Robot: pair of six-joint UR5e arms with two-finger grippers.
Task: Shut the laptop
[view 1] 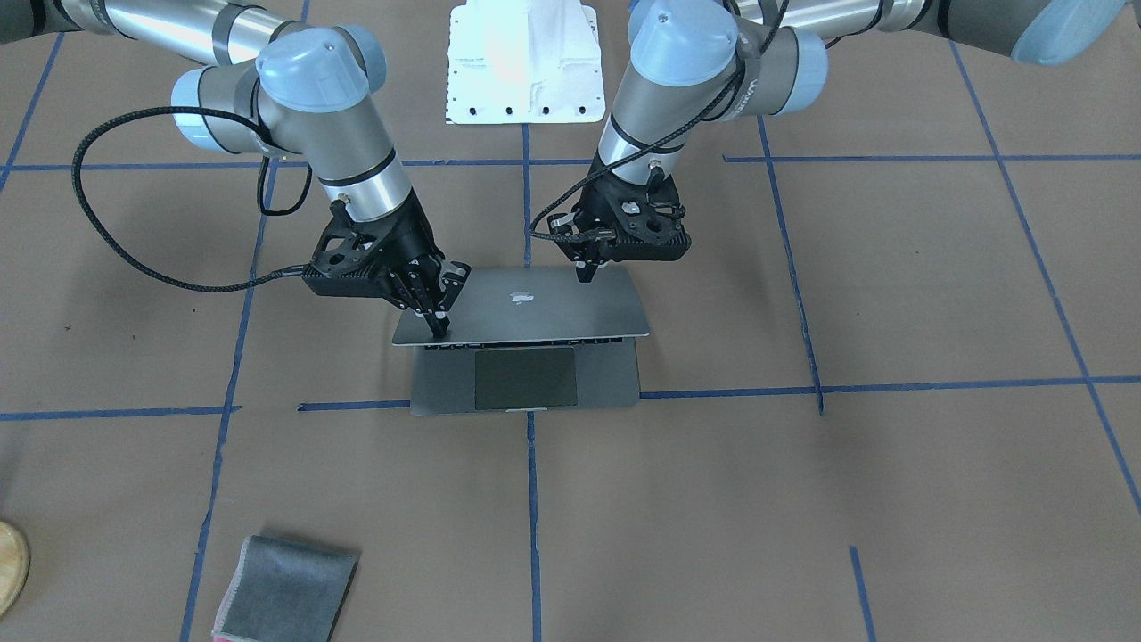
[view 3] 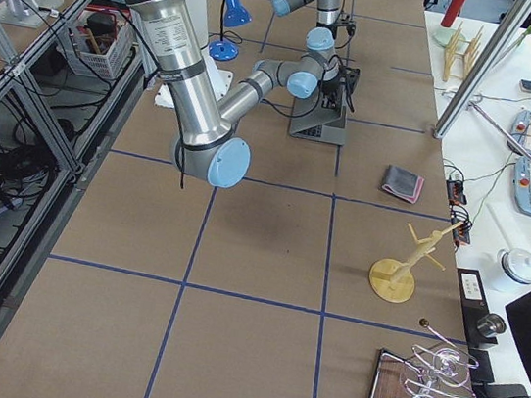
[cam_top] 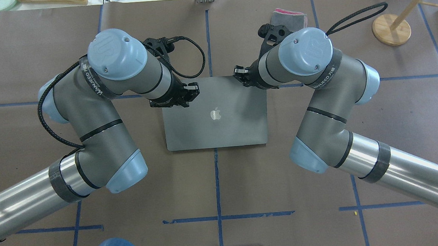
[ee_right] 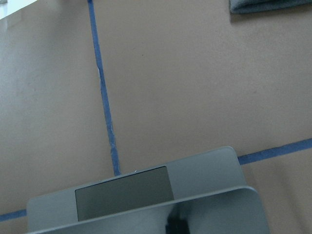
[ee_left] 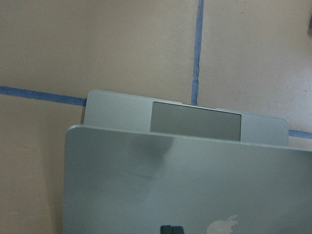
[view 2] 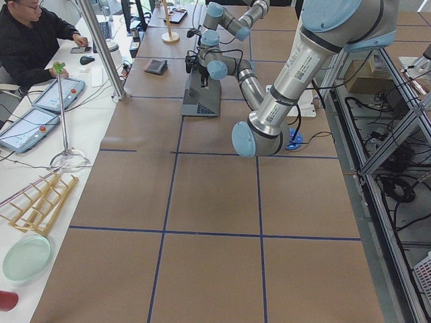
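Observation:
The grey laptop point(view 1: 535, 312) lies at the table's middle with its lid about half lowered. In the front view a strip of keys and the trackpad point(view 1: 525, 378) still show under the lid's front edge. From overhead only the lid with its apple logo shows point(cam_top: 219, 127). My right gripper point(view 1: 439, 328) looks shut, its tips pressing on the lid's front corner. My left gripper point(view 1: 586, 273) looks shut, its tips hovering above the lid near the logo. Both wrist views look down over the lid edge at the laptop point(ee_left: 185, 190) and its base point(ee_right: 204, 175).
A folded grey cloth point(view 1: 285, 588) with a pink edge lies on the operators' side and is partly hidden behind my right wrist in the overhead view point(cam_top: 290, 17). A wooden stand point(cam_top: 390, 30) is at the far right. The white robot base point(view 1: 521, 62) is behind the laptop.

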